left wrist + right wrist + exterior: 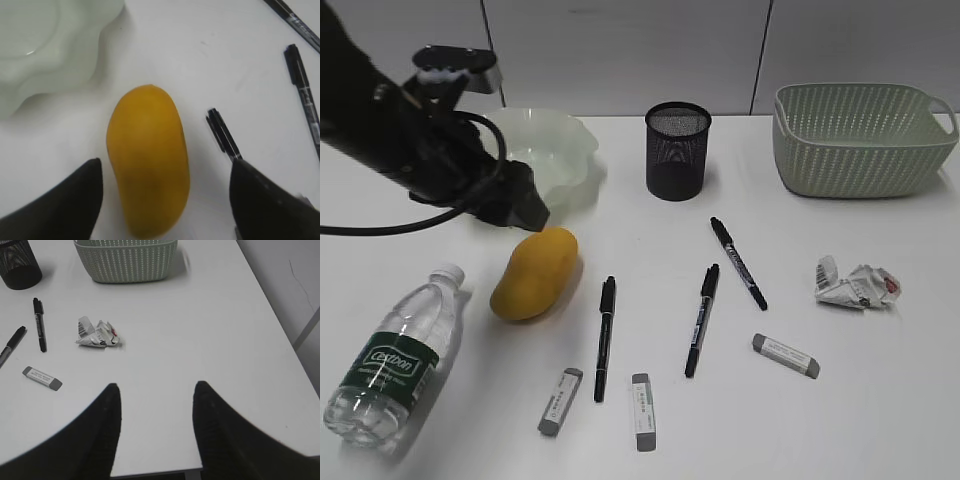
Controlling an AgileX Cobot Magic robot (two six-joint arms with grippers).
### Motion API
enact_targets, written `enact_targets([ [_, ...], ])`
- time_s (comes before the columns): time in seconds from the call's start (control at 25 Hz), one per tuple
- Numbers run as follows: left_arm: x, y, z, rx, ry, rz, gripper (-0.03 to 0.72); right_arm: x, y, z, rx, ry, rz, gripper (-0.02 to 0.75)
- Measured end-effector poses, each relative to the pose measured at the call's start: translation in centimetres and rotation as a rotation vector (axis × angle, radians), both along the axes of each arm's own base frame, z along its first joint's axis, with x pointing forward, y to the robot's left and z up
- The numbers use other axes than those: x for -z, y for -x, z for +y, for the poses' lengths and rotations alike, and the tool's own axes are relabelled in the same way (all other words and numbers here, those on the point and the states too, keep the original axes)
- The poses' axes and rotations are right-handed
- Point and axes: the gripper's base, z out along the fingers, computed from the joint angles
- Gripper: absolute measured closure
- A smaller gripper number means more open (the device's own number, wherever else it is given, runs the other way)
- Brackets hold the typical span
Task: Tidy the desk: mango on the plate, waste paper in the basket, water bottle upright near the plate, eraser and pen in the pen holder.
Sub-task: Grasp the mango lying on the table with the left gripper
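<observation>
The mango [534, 273] lies on the desk [880, 410], just in front of the ruffled green plate [555, 150]. My left gripper [525, 210] hovers over the mango, open; in the left wrist view its jaws [165, 165] straddle the mango [150, 160] without touching it. The water bottle [395, 355] lies on its side at the front left. The waste paper [857, 284] sits at the right and also shows in the right wrist view [98, 333]. The pen holder [677, 150] and the basket [860, 140] stand at the back. My right gripper [156, 386] is open and empty above the desk's front right edge.
Three black pens [605, 337] [701, 318] [738, 262] and three grey erasers [560, 401] [642, 411] [785, 355] lie across the middle and front of the desk. The right wrist view shows the desk's right edge [270, 315] and the floor beyond.
</observation>
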Motion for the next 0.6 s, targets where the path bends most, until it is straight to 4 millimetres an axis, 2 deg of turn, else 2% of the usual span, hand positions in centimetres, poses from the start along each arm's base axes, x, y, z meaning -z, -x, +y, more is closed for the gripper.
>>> enact_targets([
  [0.12, 1.9, -2.1, -1.0, -0.013, -0.010, 0.036, 0.090, 0.0, 0.0, 0.0, 0.000, 0.000, 0.000, 0.357],
  [0.24, 3.6, -3.2, -1.6, -0.043, -0.037, 0.078, 0.090, 0.0, 0.0, 0.0, 0.000, 0.000, 0.000, 0.357],
  [0.48, 6.8, -3.1, -2.6, -0.022, -0.123, 0.135, 0.093, 0.0, 0.0, 0.0, 0.000, 0.000, 0.000, 0.357],
  [0.6, 7.1, -3.2, -3.0, -0.014, -0.125, 0.123, 0.093, 0.0, 0.0, 0.0, 0.000, 0.000, -0.001, 0.357],
])
